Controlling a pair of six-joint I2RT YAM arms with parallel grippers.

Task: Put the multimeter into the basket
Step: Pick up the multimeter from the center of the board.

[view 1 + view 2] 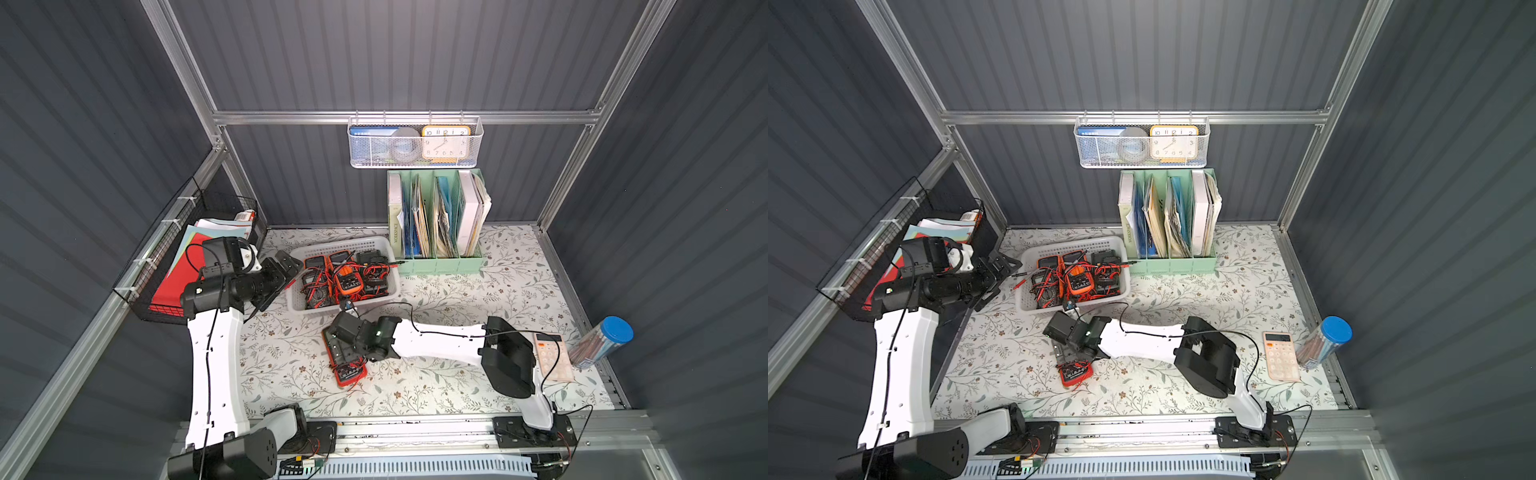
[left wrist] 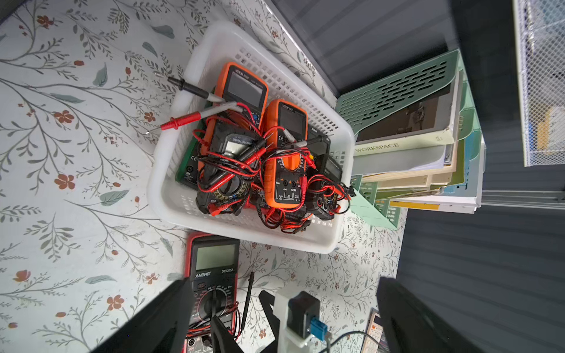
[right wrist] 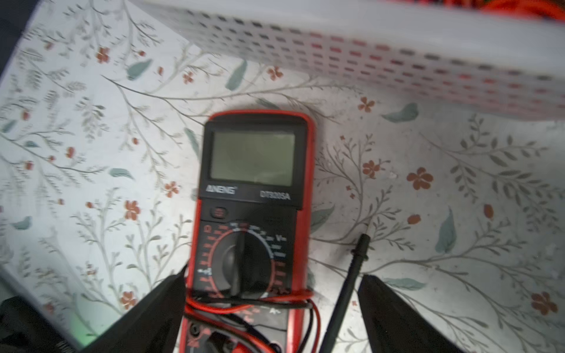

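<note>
A red-and-black multimeter (image 1: 351,372) (image 1: 1074,372) (image 3: 253,198) lies flat on the floral table, its red and black leads wrapped around it, just in front of the basket. The white perforated basket (image 1: 299,305) (image 1: 1071,243) (image 2: 165,171) (image 3: 397,61) holds several orange and black multimeters with tangled leads. My right gripper (image 1: 343,357) (image 3: 273,275) hangs over the lying multimeter's lower half, open, one finger at its edge and the other apart beyond a loose black probe (image 3: 351,275). My left gripper (image 1: 284,278) (image 2: 284,281) stands open and empty beside the basket's left end.
A green file holder (image 1: 436,257) with books stands right of the basket. A calculator (image 1: 552,357) and a blue-capped pencil tube (image 1: 602,340) lie at the right edge. A black wire basket (image 1: 166,291) with papers hangs left, a white mesh basket (image 1: 415,143) with a clock on the rail.
</note>
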